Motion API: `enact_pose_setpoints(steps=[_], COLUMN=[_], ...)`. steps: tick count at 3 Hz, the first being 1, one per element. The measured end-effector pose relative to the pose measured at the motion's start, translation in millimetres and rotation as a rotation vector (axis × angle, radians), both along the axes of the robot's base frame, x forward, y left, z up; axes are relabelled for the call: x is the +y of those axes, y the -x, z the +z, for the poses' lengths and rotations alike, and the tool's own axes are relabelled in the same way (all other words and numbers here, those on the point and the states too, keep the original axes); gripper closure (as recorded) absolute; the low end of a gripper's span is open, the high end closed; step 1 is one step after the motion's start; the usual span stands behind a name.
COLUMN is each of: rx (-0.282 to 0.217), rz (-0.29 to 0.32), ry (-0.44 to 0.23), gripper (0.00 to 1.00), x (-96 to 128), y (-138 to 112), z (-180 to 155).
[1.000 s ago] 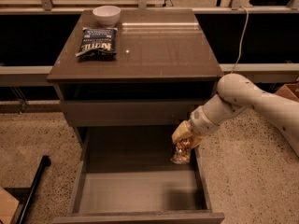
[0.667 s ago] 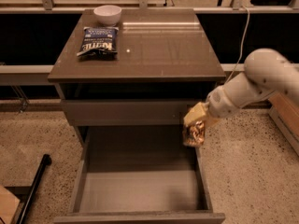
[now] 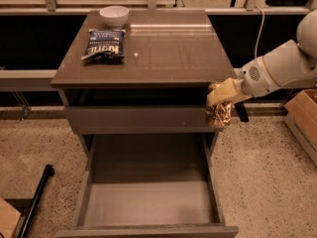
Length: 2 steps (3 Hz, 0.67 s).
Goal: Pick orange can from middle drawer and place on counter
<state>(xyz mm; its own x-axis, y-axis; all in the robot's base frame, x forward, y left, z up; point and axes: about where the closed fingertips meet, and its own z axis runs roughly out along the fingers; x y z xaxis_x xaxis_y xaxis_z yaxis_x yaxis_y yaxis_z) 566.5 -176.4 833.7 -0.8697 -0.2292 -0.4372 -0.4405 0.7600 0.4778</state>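
At the far left, low on the speckled floor, a black pole (image 3: 35,198) lies slanted. On the counter (image 3: 168,48), at its back left corner, stands a white bowl (image 3: 114,16), and just in front of it lies the blue chip bag (image 3: 103,44); the rest of the glossy top is bare. Below, the middle drawer (image 3: 148,202) is pulled wide open and nothing lies on its grey floor.

The orange can (image 3: 218,114) is outside the drawer, in the air just beside the right front corner of the cabinet, a little under the counter's edge and roughly upright. The gripper (image 3: 221,97) grasps it by the upper part, its cream fingers (image 3: 225,89) closed on the can, and the white arm (image 3: 280,68) reaches in from the right. Further right stands a cardboard box (image 3: 302,114).

I judge the can to be light, with a thin smooth wall that is slippery and dents easily. A moderate hold across the middle of the body seems safest, and it must rise above the edge before going over the counter.
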Motion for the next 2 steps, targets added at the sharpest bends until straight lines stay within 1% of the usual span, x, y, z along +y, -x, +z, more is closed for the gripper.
enact_pose_setpoints(steps=[1,2], rx=[-0.158,-0.159], rz=[0.067,0.067], ry=[0.008,0.007], gripper=[1.0,1.0], x=[8.0,8.1], y=[-8.8,-8.9], z=[36.7,36.8])
